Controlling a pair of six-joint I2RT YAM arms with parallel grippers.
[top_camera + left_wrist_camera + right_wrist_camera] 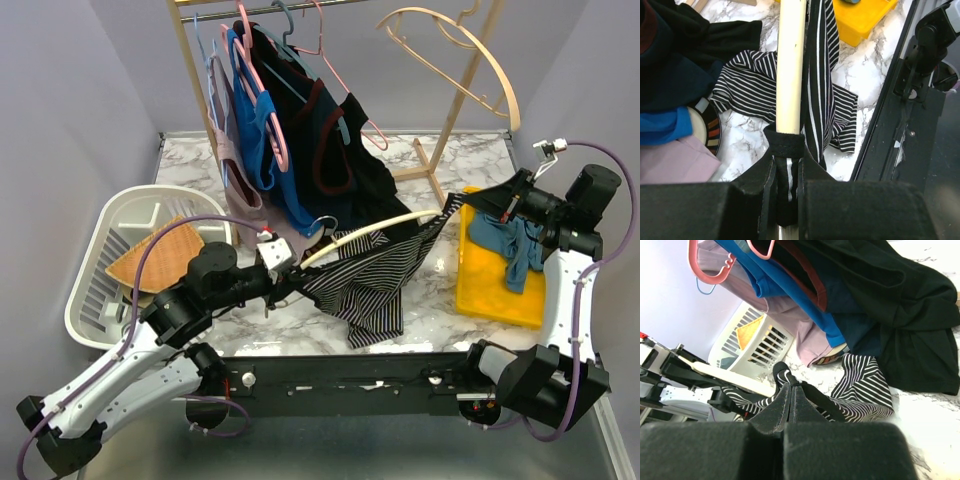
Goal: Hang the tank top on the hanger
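Nothing to read anywhere: no words, numbers, brand names or signs clear enough to make out. Just some orange and brown bars on a round patch point(706, 129) beside the blue cloth point(662, 125), half hidden and with no letters to tell.

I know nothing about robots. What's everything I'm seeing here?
tank top: one, black-and-white striped, table centre, lifted
hanger: one, cream wood, centre, strap looped on its end
second wooden hanger: one, cream, rack top right
clothes rack: one, wooden, back
pink hangers: at least two, on rack
garments: blue, black, lilac, hanging on rack
basket: one, white, left
tray: one, yellow, right, holding teal cloth
table: one, white marble
left gripper: one, black, shut on hanger
right gripper: one, black, shut on tank top strap
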